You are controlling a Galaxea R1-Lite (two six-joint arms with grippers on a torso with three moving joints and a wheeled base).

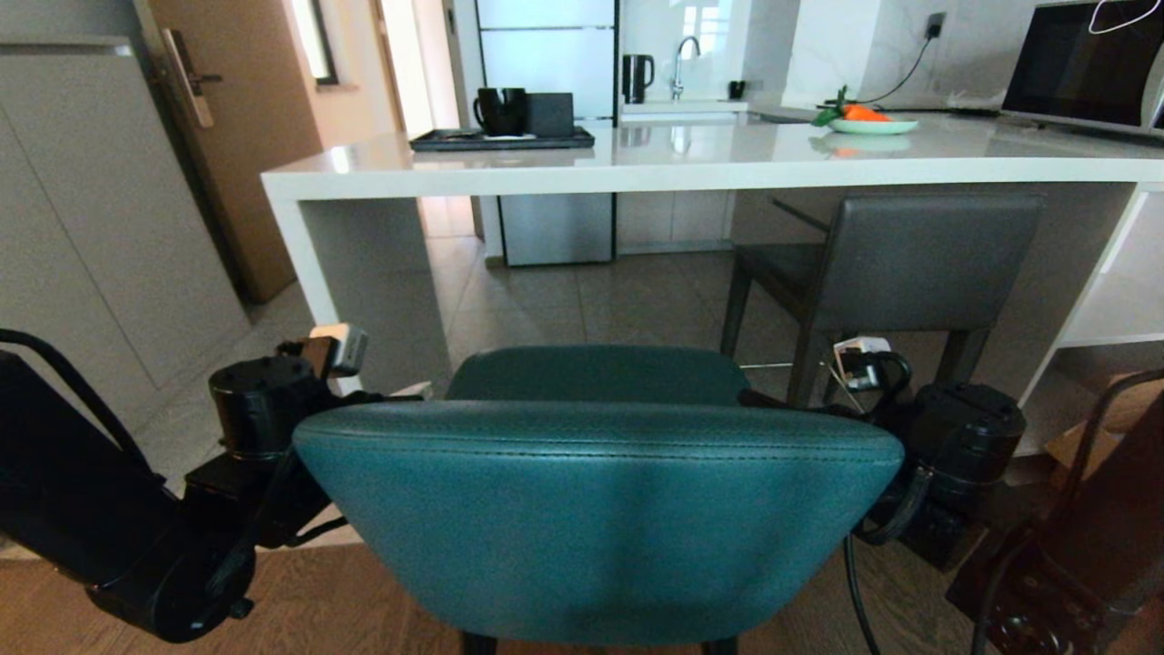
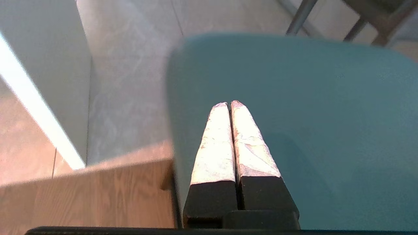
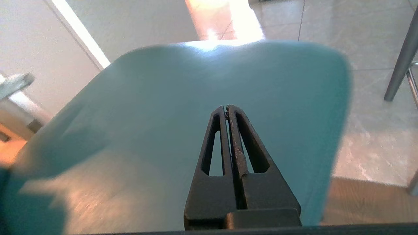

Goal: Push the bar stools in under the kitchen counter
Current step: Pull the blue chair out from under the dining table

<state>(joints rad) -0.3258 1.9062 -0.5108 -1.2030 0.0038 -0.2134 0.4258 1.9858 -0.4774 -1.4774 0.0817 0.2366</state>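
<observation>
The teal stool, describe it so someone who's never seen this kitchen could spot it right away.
Find the long white kitchen counter; a dark grey stool is tucked under its right part. The teal stool stands nearer, out on the floor before the counter. Unlike the grey, square-backed one, it has a curved blue-green leather back with a stitched seam.

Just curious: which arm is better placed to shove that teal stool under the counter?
Neither clearly. The left claw and right claw, both shut, sit over the teal stool at opposite sides, suggesting a two-armed push toward the counter.
</observation>
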